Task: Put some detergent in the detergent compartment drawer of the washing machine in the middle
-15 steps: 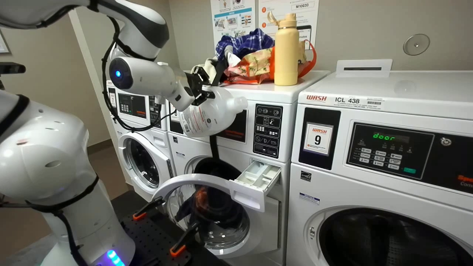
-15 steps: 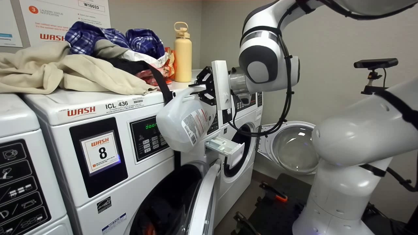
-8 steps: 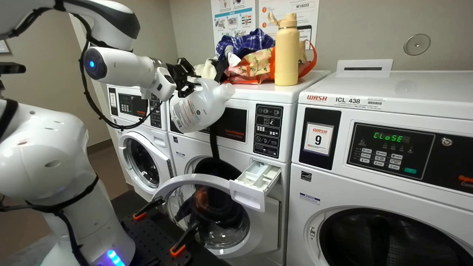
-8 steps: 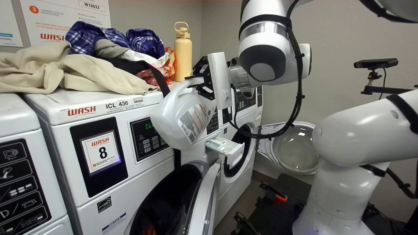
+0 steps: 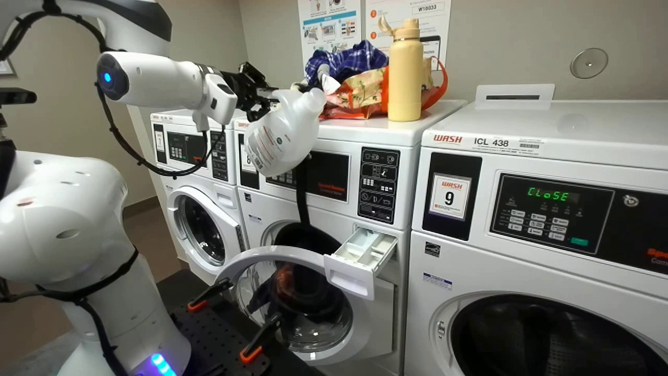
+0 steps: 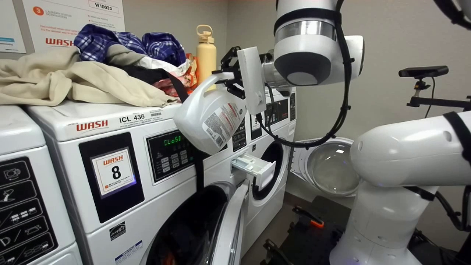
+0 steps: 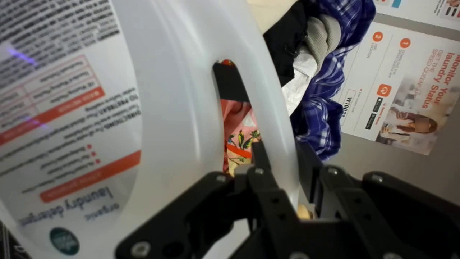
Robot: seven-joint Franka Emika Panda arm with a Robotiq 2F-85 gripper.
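The detergent jug, whitish and translucent, hangs tilted in the air with its neck pointing up and right in an exterior view. It also shows in an exterior view and fills the left of the wrist view. My gripper has its fingers on both sides of the jug's handle. The detergent compartment drawer is pulled out, below and right of the jug, its sections visible; it also shows in an exterior view. It belongs to the middle washing machine, also seen in an exterior view.
The middle washer's round door stands open under the drawer. A yellow bottle, a floral bag and clothes lie on top. The washer with the 9 card stands alongside. A black base with clamps is in front.
The arm has drawn the jug up and away from above the drawer, to the left in an exterior view. The jug's neck now points more upward. The washer displays changed from "door" to "CLoSE".
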